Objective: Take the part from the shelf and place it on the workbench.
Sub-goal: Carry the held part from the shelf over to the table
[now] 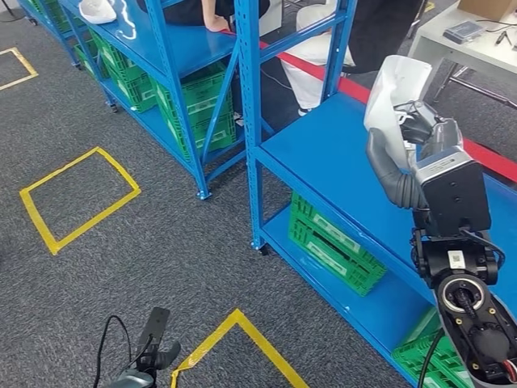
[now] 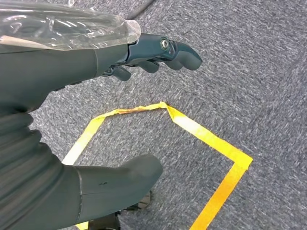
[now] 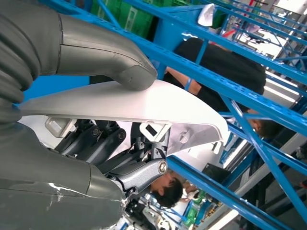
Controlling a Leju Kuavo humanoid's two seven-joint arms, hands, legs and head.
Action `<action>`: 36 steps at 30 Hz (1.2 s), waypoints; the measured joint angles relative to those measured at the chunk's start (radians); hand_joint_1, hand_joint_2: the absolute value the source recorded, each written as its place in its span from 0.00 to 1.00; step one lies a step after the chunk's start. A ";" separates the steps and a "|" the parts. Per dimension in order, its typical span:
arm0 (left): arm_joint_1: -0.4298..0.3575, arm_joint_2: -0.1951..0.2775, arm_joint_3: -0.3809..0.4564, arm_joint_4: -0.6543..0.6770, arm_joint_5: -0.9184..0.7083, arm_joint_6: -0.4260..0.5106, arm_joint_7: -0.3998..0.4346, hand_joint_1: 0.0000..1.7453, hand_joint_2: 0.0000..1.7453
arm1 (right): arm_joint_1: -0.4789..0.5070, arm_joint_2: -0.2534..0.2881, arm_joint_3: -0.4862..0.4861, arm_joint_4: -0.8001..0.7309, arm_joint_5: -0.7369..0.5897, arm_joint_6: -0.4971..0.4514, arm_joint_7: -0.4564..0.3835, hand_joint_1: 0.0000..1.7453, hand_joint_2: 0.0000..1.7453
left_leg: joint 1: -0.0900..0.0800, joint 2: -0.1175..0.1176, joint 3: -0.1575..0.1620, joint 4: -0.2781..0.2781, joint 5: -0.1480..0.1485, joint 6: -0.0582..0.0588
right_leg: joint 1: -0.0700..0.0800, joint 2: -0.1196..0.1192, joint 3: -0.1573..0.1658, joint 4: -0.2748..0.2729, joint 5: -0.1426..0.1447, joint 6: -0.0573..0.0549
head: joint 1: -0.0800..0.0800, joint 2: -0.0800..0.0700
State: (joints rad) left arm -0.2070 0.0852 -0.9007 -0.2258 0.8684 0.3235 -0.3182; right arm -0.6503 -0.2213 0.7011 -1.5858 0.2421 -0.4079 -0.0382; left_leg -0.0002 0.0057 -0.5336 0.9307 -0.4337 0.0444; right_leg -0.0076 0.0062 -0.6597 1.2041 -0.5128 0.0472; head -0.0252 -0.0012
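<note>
White moulded part [image 1: 393,89] sits clamped between right hand [image 1: 421,133] thumb and fingers [image 3: 108,143], above the blue shelf [image 1: 329,153]. Left hand [image 2: 72,120] hangs spread, holding nothing. Recommended: grip kept firm while carrying to workbench.

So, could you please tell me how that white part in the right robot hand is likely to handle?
The white part looks like a thin moulded shell, so probably stiff and light. Its smooth, curved surface may slip in the right robot hand, which grips one edge.

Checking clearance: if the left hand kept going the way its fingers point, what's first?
Likely the grey carpet, near the yellow floor tape; the left hand hangs open above it. Depth is unclear.
</note>
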 joint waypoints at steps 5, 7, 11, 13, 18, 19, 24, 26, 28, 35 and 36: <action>-0.002 -0.003 0.000 0.000 -0.008 -0.001 0.001 0.00 1.00 | 0.003 -0.001 -0.001 -0.008 0.012 -0.002 0.008 1.00 1.00 | -0.005 -0.002 -0.015 0.020 -0.003 -0.019 | 0.004 0.001 0.112 -0.230 0.071 -0.018 | -0.001 0.000; -0.004 -0.003 0.000 0.000 -0.014 -0.001 0.005 0.00 1.00 | 0.006 -0.002 -0.002 -0.014 0.019 -0.005 0.018 1.00 1.00 | -0.004 -0.003 -0.019 0.023 -0.004 -0.028 | 0.002 0.000 0.112 -0.238 0.075 -0.030 | -0.002 0.000; -0.007 -0.005 0.000 0.000 -0.022 -0.002 0.013 0.00 1.00 | 0.013 -0.004 -0.003 -0.030 0.034 -0.008 0.035 1.00 1.00 | 0.004 -0.003 -0.107 0.208 -0.100 -0.051 | -0.006 -0.009 0.113 -0.248 0.083 -0.048 | -0.013 0.000; -0.007 -0.005 0.000 0.000 -0.023 -0.002 0.016 0.00 1.00 | 0.024 -0.005 -0.004 -0.033 0.036 -0.007 0.043 1.00 1.00 | 0.010 -0.003 -0.165 0.319 -0.132 -0.059 | -0.007 -0.013 0.113 -0.248 0.083 -0.048 | -0.017 0.000; -0.012 -0.005 0.000 0.000 -0.024 -0.002 0.020 0.00 1.00 | 0.034 -0.017 -0.022 -0.046 0.035 0.007 0.057 1.00 1.00 | 0.013 0.018 -0.057 0.070 0.002 -0.056 | -0.008 -0.024 0.114 -0.245 0.078 -0.037 | -0.027 0.000; -0.014 -0.006 0.000 0.000 -0.024 -0.002 0.021 0.00 1.00 | 0.035 -0.021 -0.026 -0.048 0.034 0.011 0.058 1.00 1.00 | 0.011 0.022 -0.042 0.034 0.012 -0.053 | -0.006 -0.025 0.114 -0.245 0.077 -0.032 | -0.029 0.000; -0.016 -0.009 0.000 0.000 -0.027 -0.002 0.029 0.00 1.00 | 0.045 -0.039 -0.037 -0.054 0.024 0.023 0.052 1.00 1.00 | 0.010 0.001 -0.042 0.016 0.017 -0.023 | -0.007 -0.028 0.098 -0.206 0.042 -0.007 | -0.017 0.000; -0.017 -0.010 0.000 0.000 -0.030 -0.002 0.030 0.00 1.00 | 0.049 -0.045 -0.042 -0.056 0.022 0.025 0.048 1.00 1.00 | 0.009 -0.008 -0.042 0.014 0.019 -0.014 | -0.008 -0.016 0.046 -0.081 -0.025 -0.004 | -0.010 0.000; -0.017 -0.011 0.000 0.000 -0.031 -0.002 0.031 0.00 1.00 | 0.059 -0.049 -0.043 -0.056 0.021 0.026 0.047 1.00 1.00 | 0.006 -0.022 -0.042 0.015 0.019 -0.009 | -0.008 -0.011 -0.013 0.049 -0.074 -0.003 | -0.007 0.000; -0.016 -0.019 0.000 0.000 -0.031 -0.001 0.033 0.00 1.00 | 0.076 -0.059 -0.050 -0.070 0.020 0.029 0.045 1.00 1.00 | 0.006 -0.088 -0.052 0.029 0.018 -0.022 | -0.005 0.057 0.105 -0.226 0.068 -0.032 | -0.002 0.000; -0.016 -0.019 0.000 0.000 -0.031 -0.001 0.033 0.00 1.00 | 0.078 -0.059 -0.050 -0.073 0.020 0.030 0.045 1.00 1.00 | 0.008 -0.097 -0.056 0.028 0.021 -0.029 | -0.003 0.055 0.107 -0.232 0.067 -0.033 | -0.001 0.000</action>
State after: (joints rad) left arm -0.2230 0.0660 -0.9007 -0.2258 0.8370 0.3228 -0.2853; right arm -0.5726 -0.2804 0.6508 -1.6588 0.2617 -0.3782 0.0069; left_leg 0.0079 -0.0910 -0.5899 0.9591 -0.4128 0.0156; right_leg -0.0109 0.0611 -0.5522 0.9719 -0.4456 0.0145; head -0.0261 -0.0011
